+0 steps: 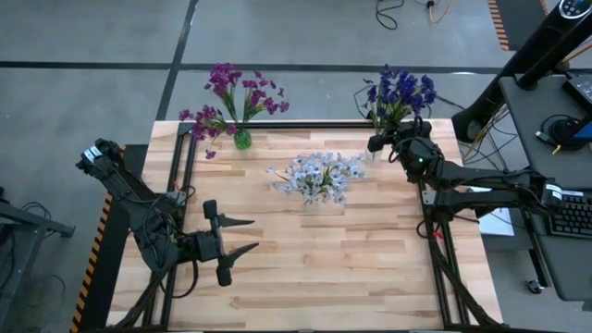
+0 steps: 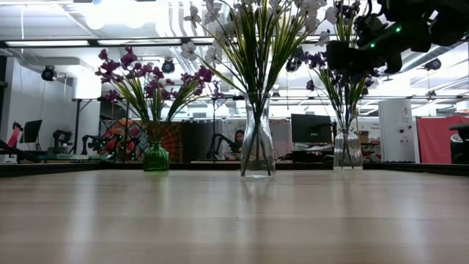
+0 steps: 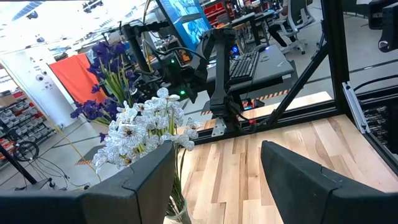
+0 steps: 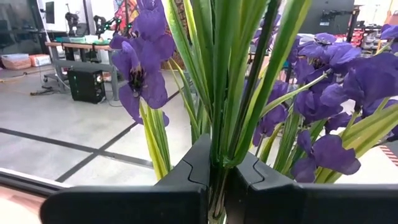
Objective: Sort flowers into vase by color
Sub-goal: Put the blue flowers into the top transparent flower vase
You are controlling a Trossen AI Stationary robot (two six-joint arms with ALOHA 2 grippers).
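The right gripper (image 1: pixel 377 143) is sitting at the table's two o'clock corner, its fingers (image 4: pixel 186 177) pinched tight on green stems (image 4: pixel 225 93) of the blue-violet flowers (image 1: pixel 400 92), which are standing in a clear vase (image 2: pixel 347 150); whether it is gripping one stem or several is hard to tell; the left gripper (image 1: pixel 242 236) is hovering over bare wood at eight o'clock, fingers spread wide and holding nothing; the magenta-purple flowers (image 1: pixel 233 92) are standing in a green vase (image 1: pixel 241 140) at eleven o'clock; the white-lavender flowers (image 1: pixel 317 176) are filling a clear glass vase (image 2: pixel 258 150) near the table's centre.
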